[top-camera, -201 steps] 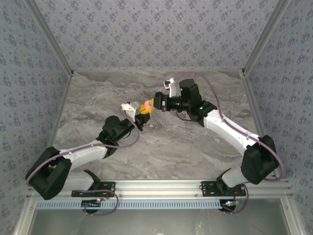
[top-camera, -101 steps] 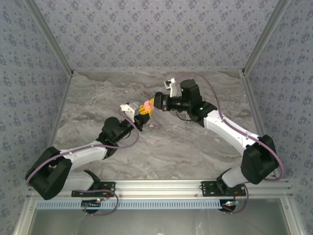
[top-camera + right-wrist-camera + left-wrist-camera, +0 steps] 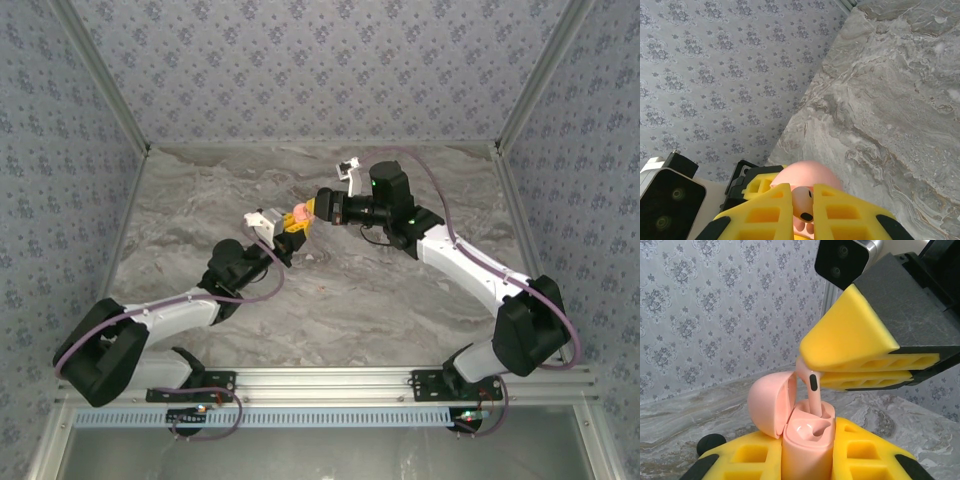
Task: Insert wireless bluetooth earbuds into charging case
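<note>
The charging case (image 3: 807, 450) is salmon-pink and stands upright with its lid (image 3: 771, 402) hinged open to the left. My left gripper (image 3: 807, 462) is shut on its body. The earbud (image 3: 813, 397) I see is pink with a black oval mark, not black. Its stem points down into the case's far socket, and the nearer socket is empty. My right gripper (image 3: 802, 210) is shut on the earbud's head (image 3: 802, 202), just above the case lid (image 3: 807, 172). From above, the two grippers meet at the case (image 3: 298, 213) mid-table. A second earbud is out of view.
A black round shape shows against the marble table (image 3: 400, 290) behind the left finger. Patterned walls (image 3: 300, 70) close in the back and both sides. The right wrist's camera housing (image 3: 842, 262) hangs close above the case.
The right wrist has shifted very slightly at the case. Both grippers keep their hold and stay together mid-table.
</note>
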